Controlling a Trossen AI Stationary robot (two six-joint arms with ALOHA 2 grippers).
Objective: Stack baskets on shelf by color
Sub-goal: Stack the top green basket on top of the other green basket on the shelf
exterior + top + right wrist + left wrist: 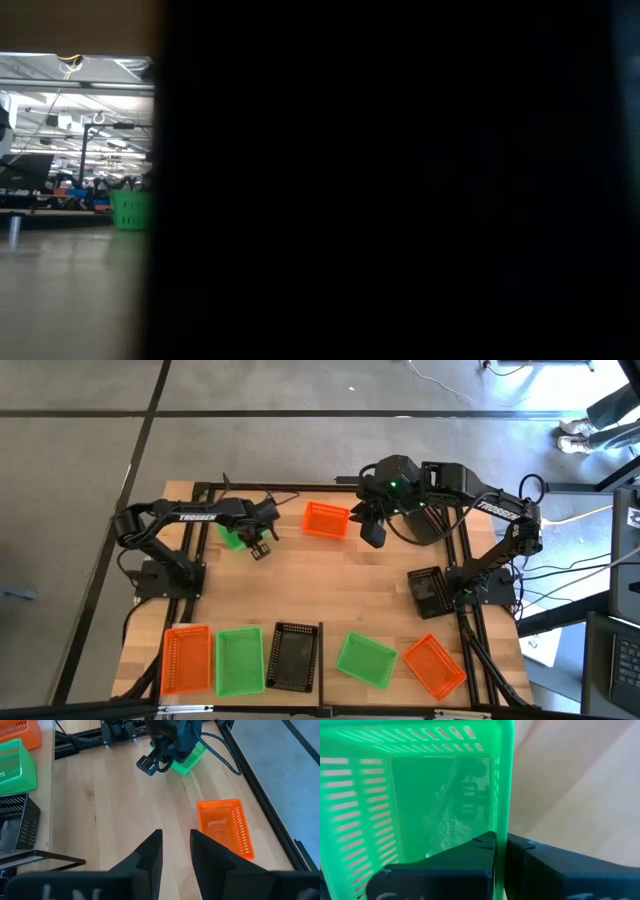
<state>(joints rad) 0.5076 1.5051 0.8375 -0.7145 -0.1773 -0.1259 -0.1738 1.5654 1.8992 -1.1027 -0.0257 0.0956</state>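
A green basket (231, 537) stands at the table's far left, and my left gripper (245, 533) is shut on it from above. An orange basket (326, 520) lies right of it at the far edge, also in the right wrist view (225, 827). My right gripper (372, 532) hangs open (175, 850) above the table, just right of that orange basket, holding nothing. On the shelf (322, 678) at the near edge stand an orange (187, 658), a green (240, 660) and a black basket (293, 657) left of the divider (320, 650), and a green (365, 660) and an orange one (434, 665) right of it. My left gripper holds the green basket by one side wall (503, 815), the one toward the table's middle. One finger (465, 865) is inside the basket and the other (550, 867) outside, pinching the wall from the rim. The fingers point steeply down. The basket appears to rest on the table.
A black basket (428, 591) lies by the right arm's base. The black frame (200, 488) runs round the table's edges. Bare wood (330, 585) lies in the table's middle. Something dark close up blocks most of the low view.
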